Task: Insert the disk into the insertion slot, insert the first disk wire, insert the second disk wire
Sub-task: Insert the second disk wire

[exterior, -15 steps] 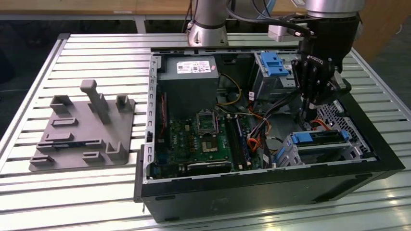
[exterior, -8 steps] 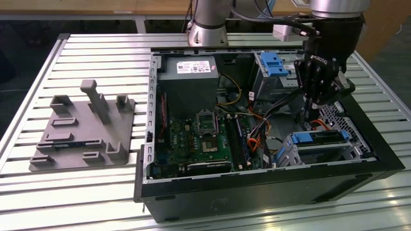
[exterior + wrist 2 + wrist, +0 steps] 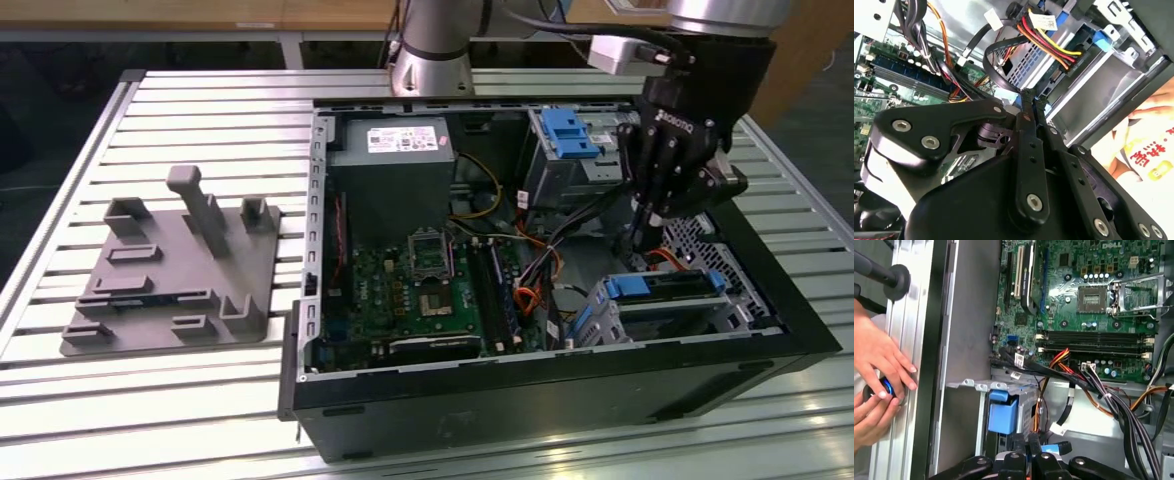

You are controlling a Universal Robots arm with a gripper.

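Hovering by slot (image 3: 607, 325), disk (image 3: 663, 288) already seated: my claw (image 3: 1032, 95), pinched narrow on black wire (image 3: 990, 70), likely held so for plugging.

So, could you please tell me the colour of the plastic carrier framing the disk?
Bright blue plastic carrier, best seen in the exterior view.

From where I stand, a ribbed metal table (image 3: 174, 400) carries two things. An open black computer case (image 3: 534, 405) sits toward its edge at the exterior view's right. Just beside it, toward the opposite edge, lies a flat grey plastic fixture (image 3: 147, 300) with upright posts.
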